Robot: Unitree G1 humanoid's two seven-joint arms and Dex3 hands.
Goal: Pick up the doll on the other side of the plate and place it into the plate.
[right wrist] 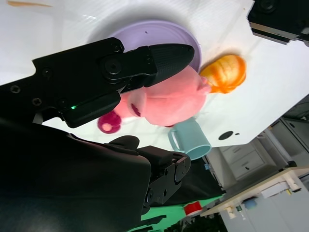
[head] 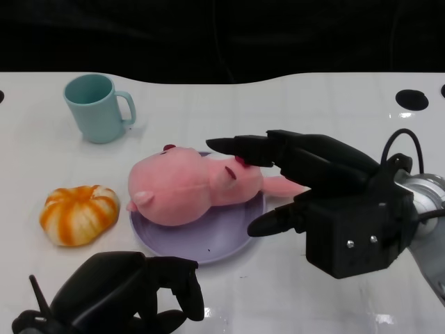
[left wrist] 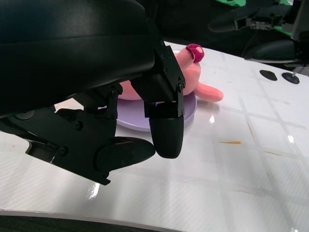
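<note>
Pink plush doll is already lying on its side across the lavender plate, head toward the left robot hand's side, one limb hanging over the rim nearest the right robot hand. That right robot hand is spread apart around the doll's rear end, upper fingers over it and thumb low by the plate rim; nothing looks clamped, so it's probably a release pose, though contact with the plush can't be ruled out. Left robot hand is parked near the bench edge, fingers curled in on nothing, kept out of the way. Orange pumpkin toy sits just beyond the left robot hand, and a teal mug is well past it. Task looks basically done.
</note>
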